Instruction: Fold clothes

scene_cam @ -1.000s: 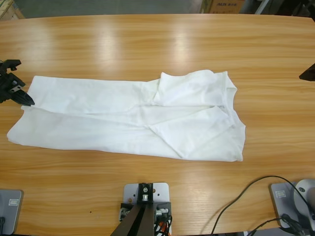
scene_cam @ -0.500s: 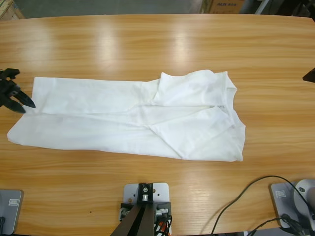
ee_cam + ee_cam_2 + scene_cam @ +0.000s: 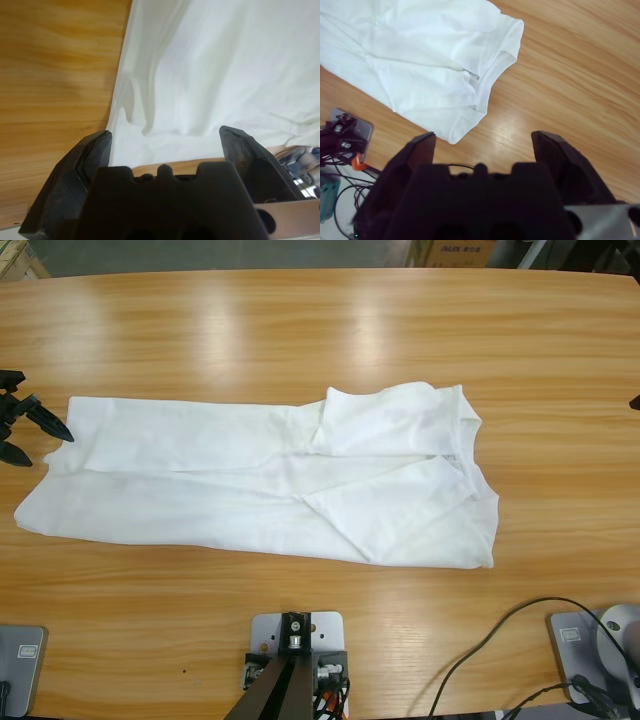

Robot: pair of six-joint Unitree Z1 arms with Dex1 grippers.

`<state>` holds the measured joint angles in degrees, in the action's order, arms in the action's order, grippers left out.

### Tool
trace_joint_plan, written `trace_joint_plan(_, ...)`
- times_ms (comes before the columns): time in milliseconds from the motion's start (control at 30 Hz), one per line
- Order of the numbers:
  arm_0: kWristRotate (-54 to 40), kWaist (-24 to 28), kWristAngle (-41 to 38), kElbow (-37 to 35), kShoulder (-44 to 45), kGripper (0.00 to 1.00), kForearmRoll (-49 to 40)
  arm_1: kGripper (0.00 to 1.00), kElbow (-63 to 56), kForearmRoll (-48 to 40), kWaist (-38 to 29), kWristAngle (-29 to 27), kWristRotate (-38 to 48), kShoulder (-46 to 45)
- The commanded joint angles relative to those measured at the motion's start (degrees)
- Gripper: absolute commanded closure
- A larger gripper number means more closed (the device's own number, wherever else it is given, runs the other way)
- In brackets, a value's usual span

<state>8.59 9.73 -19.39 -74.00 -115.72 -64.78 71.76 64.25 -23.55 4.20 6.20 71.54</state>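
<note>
The clothes are one white T-shirt point(image 3: 270, 480), folded lengthwise and lying flat across the middle of the table, collar end at the right. In the right wrist view the T-shirt point(image 3: 420, 50) shows its collar and a small label point(image 3: 474, 76). My left gripper point(image 3: 50, 448) is open at the shirt's left hem, just off the cloth. In the left wrist view that gripper point(image 3: 165, 137) has the T-shirt's point(image 3: 210, 65) hem edge between its spread jaws, not gripped. My right gripper point(image 3: 482, 137) is open above bare wood, apart from the collar end. Only a dark sliver of it point(image 3: 635, 401) shows at the high view's right edge.
The wooden table point(image 3: 320, 330) extends wide behind and in front of the shirt. Black cables point(image 3: 500, 635) curl at the front right edge. Cardboard boxes point(image 3: 455, 252) stand beyond the far edge. A small device with wires point(image 3: 345, 135) sits by the table edge.
My left gripper drew back left from the shirt's hem corner and spread its jaws. The dark tip of the right gripper slid further out past the right edge. The shirt stayed put.
</note>
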Motion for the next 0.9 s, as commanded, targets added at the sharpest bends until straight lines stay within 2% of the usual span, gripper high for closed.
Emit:
trace_joint_plan(33, -0.86, 0.27, -0.65, -0.88, -5.77, 0.17, 1.23, 0.216, -0.31, 0.54, -0.54, -0.69, 0.13, -0.66)
trace_joint_plan(500, -0.86, -0.78, -0.12, -1.52, -10.09, 0.17, 3.11, 0.216, -0.29, -0.02, -0.4, -1.29, 0.04, 1.62)
trace_joint_plan(900, -1.96, -4.51, -0.74, -1.76, -11.43, 0.189, 3.43, 0.216, -0.31, -0.71, 1.43, -1.57, -0.78, 2.82)
